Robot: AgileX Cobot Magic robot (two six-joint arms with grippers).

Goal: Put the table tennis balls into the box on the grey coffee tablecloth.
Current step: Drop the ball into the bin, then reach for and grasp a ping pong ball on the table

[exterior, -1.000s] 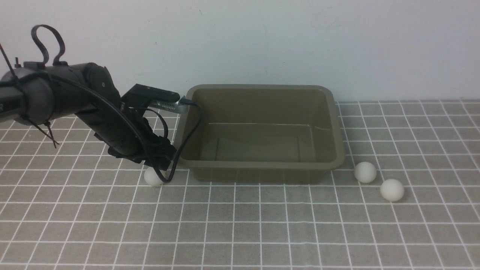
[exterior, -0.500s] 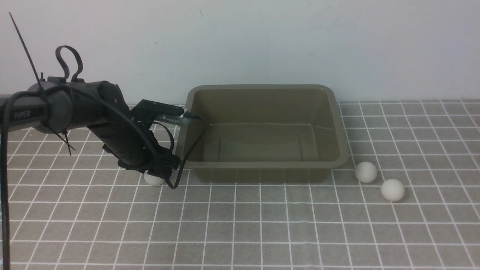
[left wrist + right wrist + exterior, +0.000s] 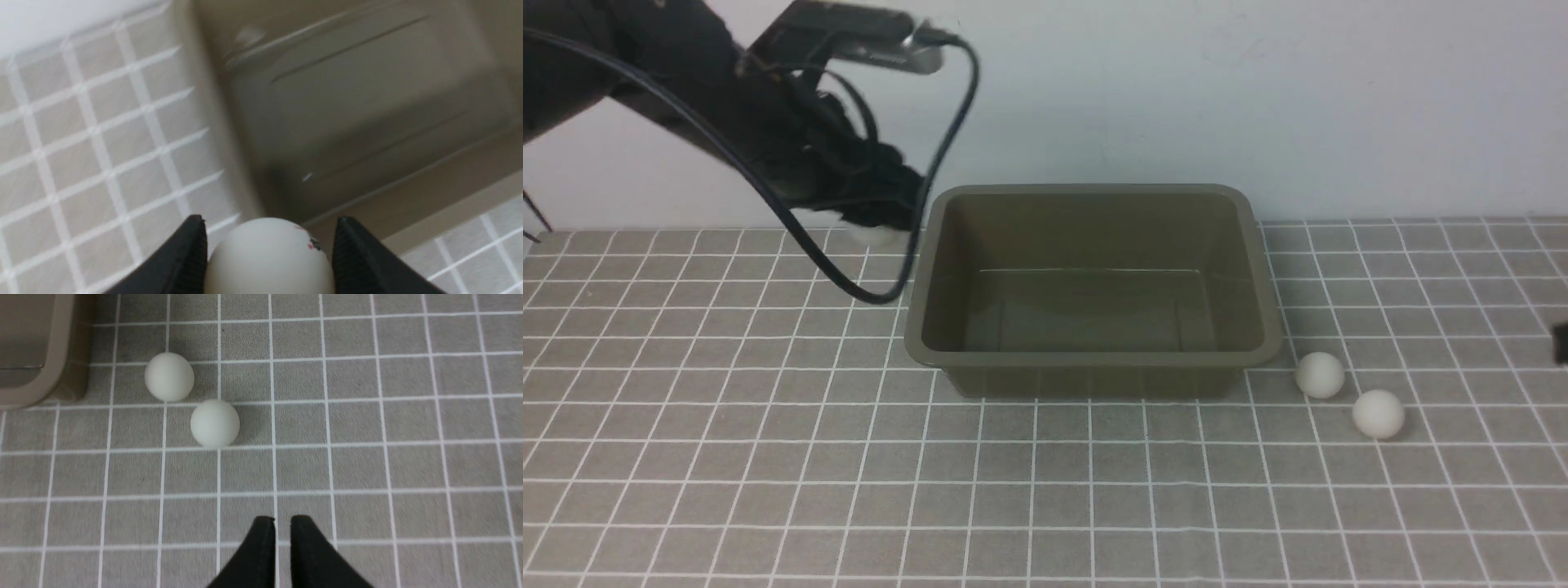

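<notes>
The olive-brown box [image 3: 1094,363] stands on the grey checked tablecloth [image 3: 1045,490]. My left gripper [image 3: 874,224] is raised beside the box's left rim, shut on a white table tennis ball [image 3: 267,257] with a small printed logo; the ball shows under the fingers in the front view [image 3: 870,235]. The box's floor [image 3: 367,94] is empty. Two more balls [image 3: 1320,375] [image 3: 1378,413] lie on the cloth right of the box, also in the right wrist view [image 3: 169,377] [image 3: 215,423]. My right gripper [image 3: 282,522] is shut and empty, above the cloth short of them.
A pale wall [image 3: 1176,98] runs behind the cloth. A black cable [image 3: 931,188] loops from my left wrist down beside the box's left rim. A dark bit of my right arm [image 3: 1560,343] shows at the right edge.
My left gripper has lifted the ball off the cloth at the box's front left corner and risen up and back beside the left rim. The two right balls have not moved.
</notes>
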